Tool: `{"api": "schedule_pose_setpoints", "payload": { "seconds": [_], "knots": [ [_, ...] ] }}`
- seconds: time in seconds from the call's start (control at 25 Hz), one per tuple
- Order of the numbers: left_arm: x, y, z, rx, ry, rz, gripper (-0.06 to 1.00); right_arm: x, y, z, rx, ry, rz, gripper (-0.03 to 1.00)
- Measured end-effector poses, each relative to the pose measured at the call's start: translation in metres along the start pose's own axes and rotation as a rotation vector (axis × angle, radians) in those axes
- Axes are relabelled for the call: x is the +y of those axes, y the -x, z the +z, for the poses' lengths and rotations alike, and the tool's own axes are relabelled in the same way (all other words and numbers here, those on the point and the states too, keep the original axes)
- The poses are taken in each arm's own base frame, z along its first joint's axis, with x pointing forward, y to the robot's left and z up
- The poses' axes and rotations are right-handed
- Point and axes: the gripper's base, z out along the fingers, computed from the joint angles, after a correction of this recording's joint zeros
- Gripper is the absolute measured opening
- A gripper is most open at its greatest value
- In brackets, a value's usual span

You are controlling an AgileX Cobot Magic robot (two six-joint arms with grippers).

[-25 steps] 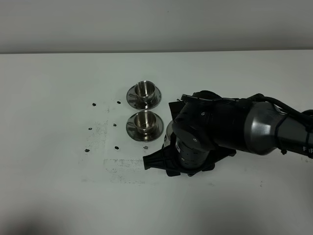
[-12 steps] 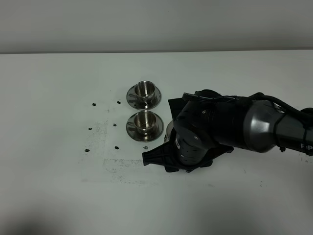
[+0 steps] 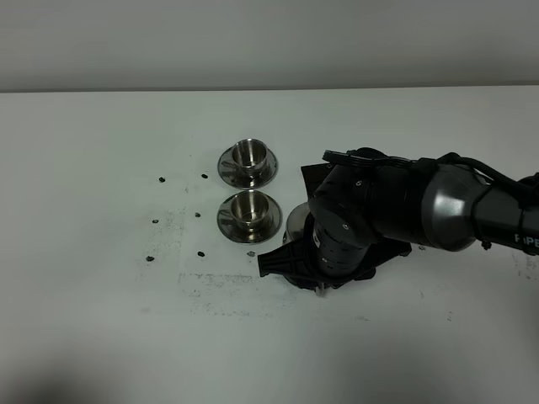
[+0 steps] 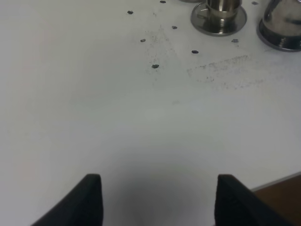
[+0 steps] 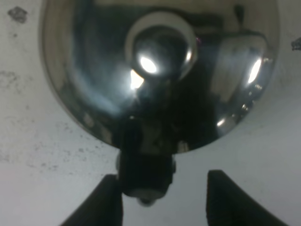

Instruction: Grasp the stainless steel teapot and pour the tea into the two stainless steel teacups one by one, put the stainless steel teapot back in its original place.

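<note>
The stainless steel teapot (image 5: 160,70) fills the right wrist view from above, with its domed lid and round knob (image 5: 162,44). Its dark loop handle (image 5: 143,169) lies between the two fingers of my right gripper (image 5: 160,202), which is open, with the handle close to one finger. In the high view the right arm hides most of the teapot (image 3: 297,220). The two stainless steel teacups stand on saucers to its left, one farther (image 3: 248,162) and one nearer (image 3: 248,210). My left gripper (image 4: 160,202) is open and empty over bare table.
In the left wrist view the teapot (image 4: 282,21) sits on its round steel tray (image 4: 277,43) beside a cup on its saucer (image 4: 218,14). Small dark marks (image 3: 160,179) dot the white table left of the cups. The table's edge (image 4: 282,181) shows near the left gripper.
My right arm has shifted a little to the right and toward the back over the teapot. The cups have not moved.
</note>
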Motion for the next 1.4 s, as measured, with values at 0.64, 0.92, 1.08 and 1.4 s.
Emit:
{"api": "schedule_pose_setpoints", "payload": {
  "seconds": [0.64, 0.92, 1.08, 1.4],
  "knots": [
    [0.000, 0.000, 0.000, 0.000, 0.000, 0.000, 0.52, -0.004, 0.008, 0.004, -0.032, 0.018, -0.014, 0.43],
    [0.000, 0.000, 0.000, 0.000, 0.000, 0.000, 0.52, -0.006, 0.011, 0.005, -0.046, 0.025, -0.013, 0.43],
    [0.000, 0.000, 0.000, 0.000, 0.000, 0.000, 0.52, -0.006, 0.011, 0.005, -0.052, 0.029, -0.016, 0.43],
    [0.000, 0.000, 0.000, 0.000, 0.000, 0.000, 0.52, -0.005, 0.012, 0.004, -0.061, 0.035, -0.025, 0.43]
  ]
}}
